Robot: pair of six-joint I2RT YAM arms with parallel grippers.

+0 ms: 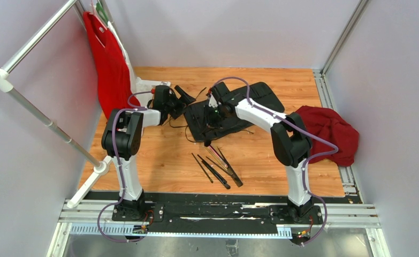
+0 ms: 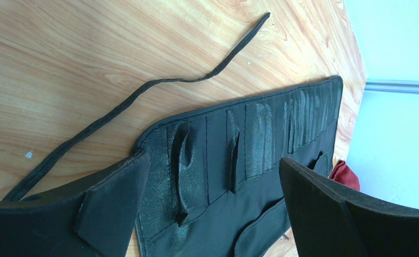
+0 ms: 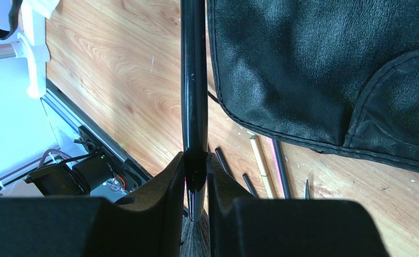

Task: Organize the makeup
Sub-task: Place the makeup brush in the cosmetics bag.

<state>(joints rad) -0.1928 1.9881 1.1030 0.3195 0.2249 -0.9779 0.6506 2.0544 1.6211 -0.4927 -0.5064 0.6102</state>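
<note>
**Firmly pinched: one black makeup brush [image 3: 193,80] in the right gripper [image 3: 195,160], beside the brush roll [image 1: 263,93]**

Both fingers of the right gripper press against the brush's glossy shaft at the ferrule end. Grey bristles show below, between the finger bases. The shaft runs straight out from the wrist camera, alongside the roll's edge, and leaves the top of that view, so where its far end sits cannot be told. Seen from the top camera, this gripper hangs over the near left end of the unrolled black fabric.

The left gripper [image 2: 213,166] is spread wide, with nothing between its fingers. It points at the roll's left end, where a row of stitched slots shows. Whether a finger touches the fabric cannot be told. One cord [image 2: 143,91] from the roll trails in a loose curve across the wooden table [image 1: 164,155].

The loose brushes [image 1: 218,166] lie in a small fanned bunch on the table, between the two arms and close to the roll's near edge. Most are black. In the right wrist view one tan and one pink shaft lie side by side among them.

A dark red cloth [image 1: 330,131] is heaped at the table's right edge, beside the right arm. At the left, a red garment [image 1: 108,69] hangs from a white rack [image 1: 36,112].
</note>
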